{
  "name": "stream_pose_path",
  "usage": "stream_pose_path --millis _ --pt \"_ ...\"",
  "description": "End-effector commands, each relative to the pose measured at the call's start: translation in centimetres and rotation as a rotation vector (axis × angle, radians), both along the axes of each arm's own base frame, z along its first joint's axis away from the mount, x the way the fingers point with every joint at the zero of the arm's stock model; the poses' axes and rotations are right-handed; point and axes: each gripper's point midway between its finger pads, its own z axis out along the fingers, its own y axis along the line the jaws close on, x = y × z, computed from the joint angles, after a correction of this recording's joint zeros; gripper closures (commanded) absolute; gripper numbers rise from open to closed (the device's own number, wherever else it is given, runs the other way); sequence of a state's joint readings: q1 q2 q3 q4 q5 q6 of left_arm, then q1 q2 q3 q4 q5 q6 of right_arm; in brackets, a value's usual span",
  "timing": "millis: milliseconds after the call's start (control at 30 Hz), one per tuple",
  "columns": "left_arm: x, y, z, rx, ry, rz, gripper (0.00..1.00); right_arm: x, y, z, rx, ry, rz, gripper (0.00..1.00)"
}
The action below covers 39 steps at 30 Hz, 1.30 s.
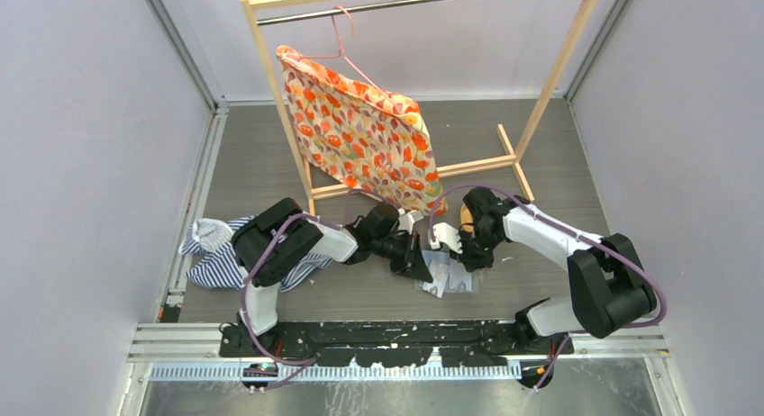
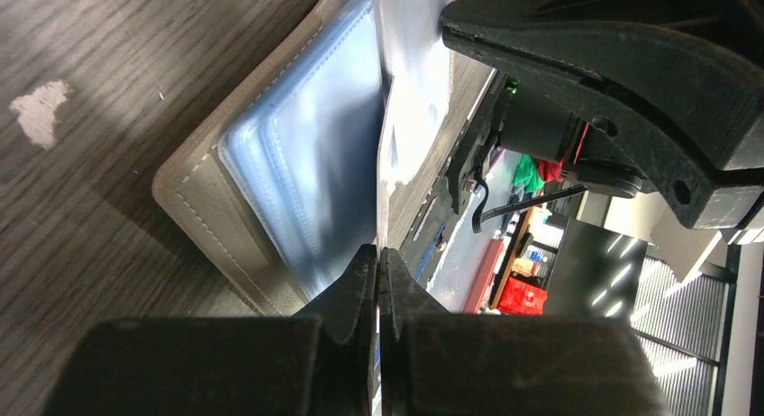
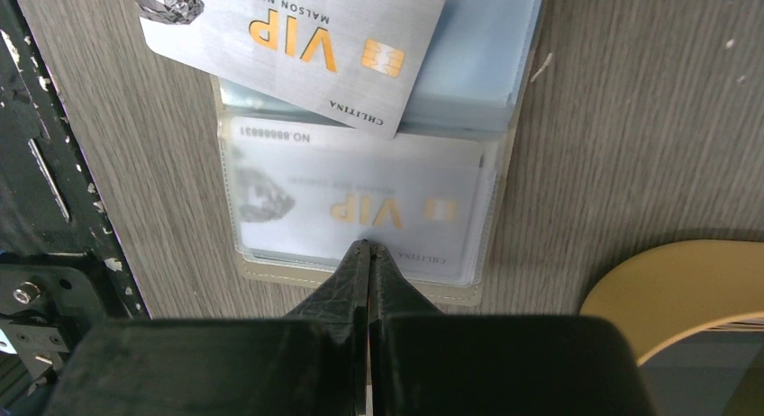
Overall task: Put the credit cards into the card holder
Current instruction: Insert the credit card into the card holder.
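The card holder (image 3: 450, 294) lay open on the tabletop (image 3: 631, 119), one sleeved card (image 3: 360, 204) inside. My left pincer (image 2: 378, 252) pinched the loose card (image 3: 297, 38); my right pincer (image 3: 368, 247), closed and empty, pinned the sleeve. I judged a flat, slow slide best.

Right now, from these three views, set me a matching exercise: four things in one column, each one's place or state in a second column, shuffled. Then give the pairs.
Things
1. loose VIP card
2. second VIP card
3. flower-patterned cloth
4. striped cloth

Places or states
A. crumpled on the table, at the left
B. inside a clear sleeve of the card holder
C. hanging from a pink hanger
D. uncovered, overlapping the card holder's upper half

Pairs: 1-D, 2-B, 3-C, 4-A
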<state>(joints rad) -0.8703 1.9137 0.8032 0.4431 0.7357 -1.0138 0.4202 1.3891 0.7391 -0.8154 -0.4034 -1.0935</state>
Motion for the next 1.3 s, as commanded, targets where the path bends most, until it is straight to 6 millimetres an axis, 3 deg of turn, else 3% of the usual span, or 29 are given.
stream_pose_path --millis 0,1267 --pt "0.6 -0.6 0.6 -0.021 -0.001 -0.005 1.0 0.2 -0.1 -0.3 -0.025 -0.009 0.012 0.99" --pt "2.5 -2.9 -0.1 -0.043 -0.012 0.12 1.0 0.0 0.3 -0.3 -0.028 0.002 0.017 0.99"
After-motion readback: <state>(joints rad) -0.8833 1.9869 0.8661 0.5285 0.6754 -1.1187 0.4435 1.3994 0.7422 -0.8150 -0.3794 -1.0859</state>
